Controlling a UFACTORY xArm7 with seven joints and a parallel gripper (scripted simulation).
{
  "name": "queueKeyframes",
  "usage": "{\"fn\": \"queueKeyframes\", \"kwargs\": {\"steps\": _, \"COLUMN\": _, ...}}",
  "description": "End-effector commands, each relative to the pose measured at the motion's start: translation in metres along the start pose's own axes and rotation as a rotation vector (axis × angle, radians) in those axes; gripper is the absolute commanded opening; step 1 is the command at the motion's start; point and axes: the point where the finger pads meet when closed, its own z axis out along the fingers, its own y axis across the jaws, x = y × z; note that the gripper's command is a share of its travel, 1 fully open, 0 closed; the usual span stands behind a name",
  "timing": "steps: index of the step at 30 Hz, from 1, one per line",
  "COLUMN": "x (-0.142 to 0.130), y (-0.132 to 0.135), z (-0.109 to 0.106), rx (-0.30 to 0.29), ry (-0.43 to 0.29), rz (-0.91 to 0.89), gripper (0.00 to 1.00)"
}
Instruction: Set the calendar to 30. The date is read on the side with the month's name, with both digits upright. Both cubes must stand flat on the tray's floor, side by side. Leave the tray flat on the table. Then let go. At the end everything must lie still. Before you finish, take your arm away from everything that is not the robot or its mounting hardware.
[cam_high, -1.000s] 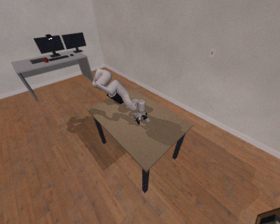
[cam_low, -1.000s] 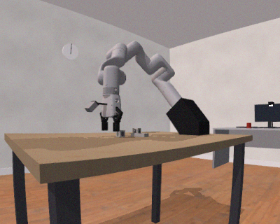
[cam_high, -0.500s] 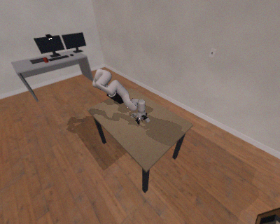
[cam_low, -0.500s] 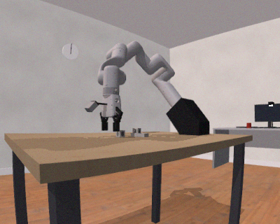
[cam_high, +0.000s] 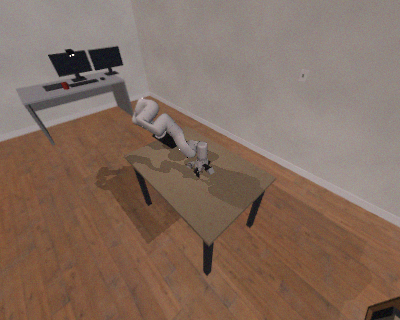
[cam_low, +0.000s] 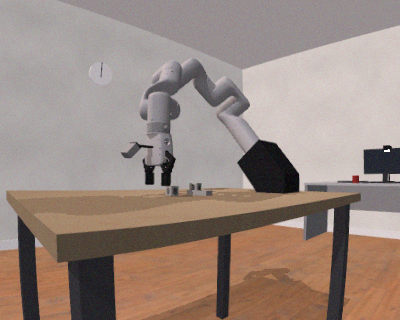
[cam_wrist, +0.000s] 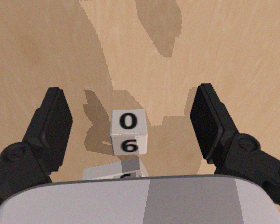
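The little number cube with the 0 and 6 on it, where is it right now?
In the wrist view the cube sits on the table, centred below the open gripper, between its fingers but untouched.

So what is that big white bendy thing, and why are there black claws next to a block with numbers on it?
The white bendy thing is a robot arm that sits on a wooden table. One picture looks down from high up in the room, one looks from the side at table height, and one comes from a camera on the arm's wrist looking down. The black claws are its fingers, the two parts of the gripper it picks things up with. They are wide open and hold nothing. Between them, below on the table, stands a small white cube with a 0 on top and a 6 on its side. It belongs to a block calendar. Other small pieces stand nearby, too tiny to tell.
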Motion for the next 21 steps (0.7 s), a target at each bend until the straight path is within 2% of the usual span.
{"fn": "queueKeyframes", "kwargs": {"steps": 1, "x": 0.001, "y": -0.001, "z": -0.008, "rx": 0.002, "ry": 0.004, "rz": 0.0, "gripper": 1.0}}
{"fn": "queueKeyframes", "kwargs": {"steps": 12, "x": 0.001, "y": -0.001, "z": -0.052, "rx": 0.002, "ry": 0.004, "rz": 0.0, "gripper": 1.0}}
{"fn": "queueKeyframes", "kwargs": {"steps": 21, "x": 0.001, "y": -0.001, "z": -0.056, "rx": 0.002, "ry": 0.004, "rz": 0.0, "gripper": 1.0}}
